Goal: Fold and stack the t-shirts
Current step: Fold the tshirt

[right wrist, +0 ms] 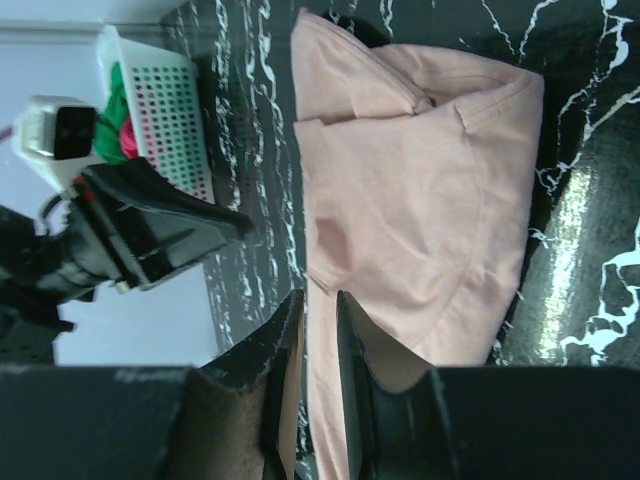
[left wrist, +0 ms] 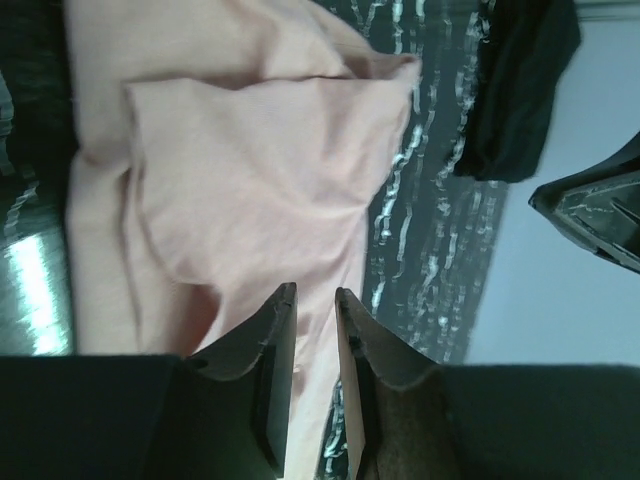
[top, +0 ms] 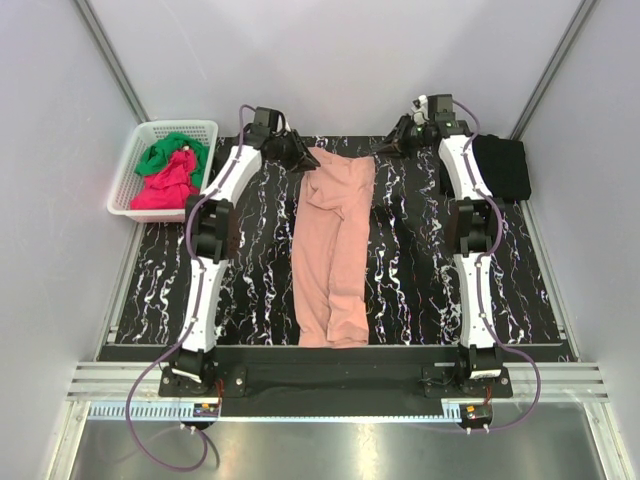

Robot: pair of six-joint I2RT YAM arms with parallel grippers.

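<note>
Pale grey walls [top: 330, 60], black marbled tabletop [top: 250, 290], aluminium rails [top: 330, 381]

From above and behind the arm bases [top: 190, 365], the top camera looks down over the whole surface [top: 250, 290]. Each wrist camera rides close, peering past the left fingers [left wrist: 255, 360] or right fingers [right wrist: 250, 370] toward the trousers [top: 335, 240], seen in all three views.
</note>
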